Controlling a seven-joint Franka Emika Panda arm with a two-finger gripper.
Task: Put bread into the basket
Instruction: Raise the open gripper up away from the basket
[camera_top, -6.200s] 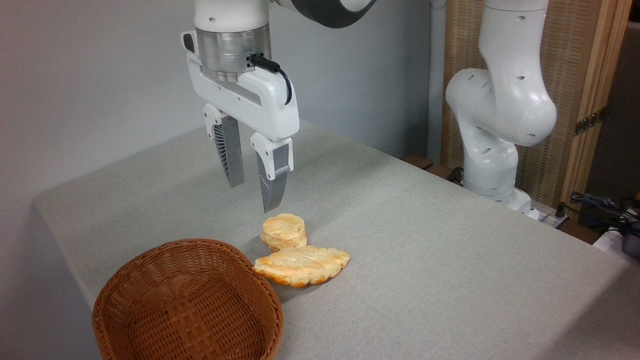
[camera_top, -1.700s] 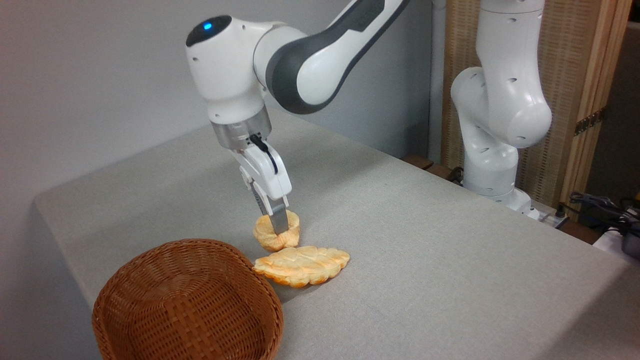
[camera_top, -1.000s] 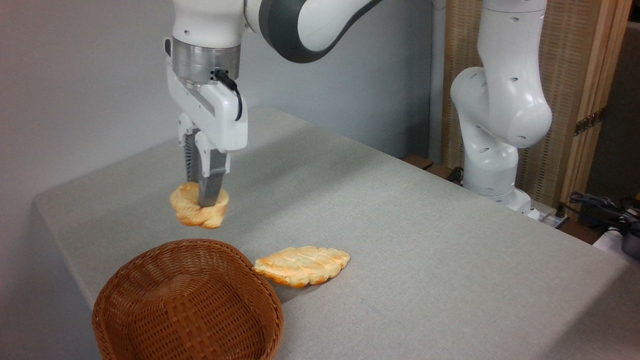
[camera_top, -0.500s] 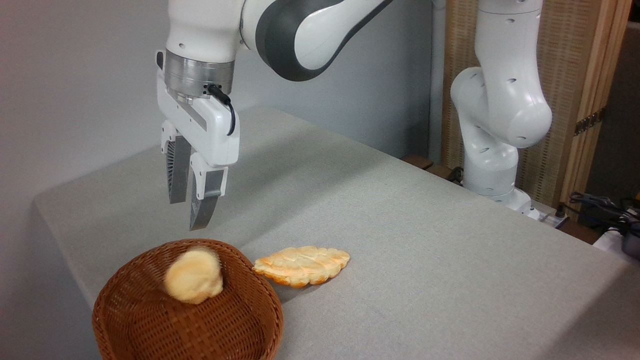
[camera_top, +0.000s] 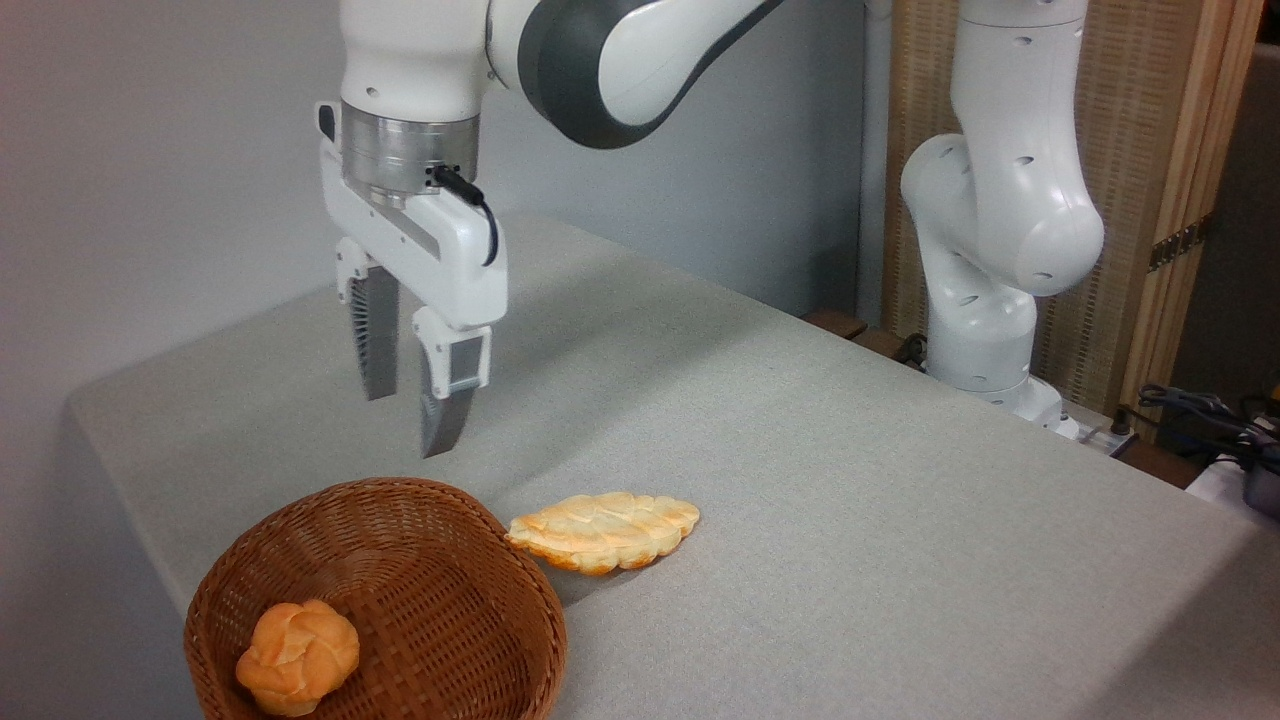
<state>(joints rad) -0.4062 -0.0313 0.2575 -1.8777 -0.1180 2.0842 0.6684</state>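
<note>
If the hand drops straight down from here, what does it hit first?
Most likely the basket; the open hand seems above it, though depth is uncertain. The bread sits well clear.

bare table (camera_top: 800, 500) right of the leaf pastry (camera_top: 603, 530), itself touching the basket (camera_top: 450, 600) rim

Even, soft light; sharp focus
</note>
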